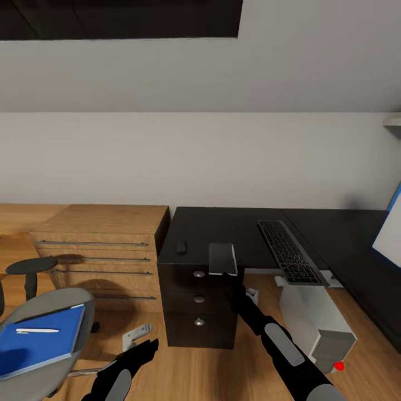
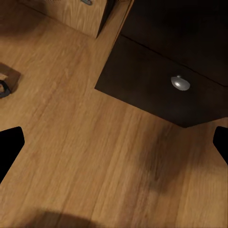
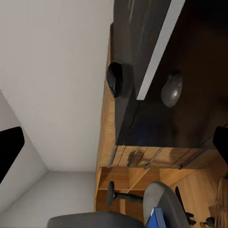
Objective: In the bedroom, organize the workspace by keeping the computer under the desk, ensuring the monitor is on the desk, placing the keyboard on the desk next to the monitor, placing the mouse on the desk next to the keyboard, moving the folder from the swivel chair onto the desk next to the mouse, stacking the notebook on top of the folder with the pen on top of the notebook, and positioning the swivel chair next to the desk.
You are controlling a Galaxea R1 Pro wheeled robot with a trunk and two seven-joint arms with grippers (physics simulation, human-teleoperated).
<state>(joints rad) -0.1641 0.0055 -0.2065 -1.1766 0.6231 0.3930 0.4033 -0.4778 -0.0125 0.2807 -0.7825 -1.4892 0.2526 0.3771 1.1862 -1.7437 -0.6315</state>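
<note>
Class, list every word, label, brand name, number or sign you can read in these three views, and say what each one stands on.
None can be read.
keyboard: key legends too small and blurred to make out.
folder: plain blue cover, no lettering; the pen on it shows no print.
mouse, notebook and computer: no visible markings.

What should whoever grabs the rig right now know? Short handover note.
Left gripper: open, empty, low over the floor by the black drawer unit.
Right gripper: open, at the desk front edge by the notebook.
Done: keyboard, mouse, monitor on the desk; computer under it.
Left: folder with pen lies on the swivel chair. Bring mouse beside keyboard, move folder, stack notebook and pen, park chair.
</note>
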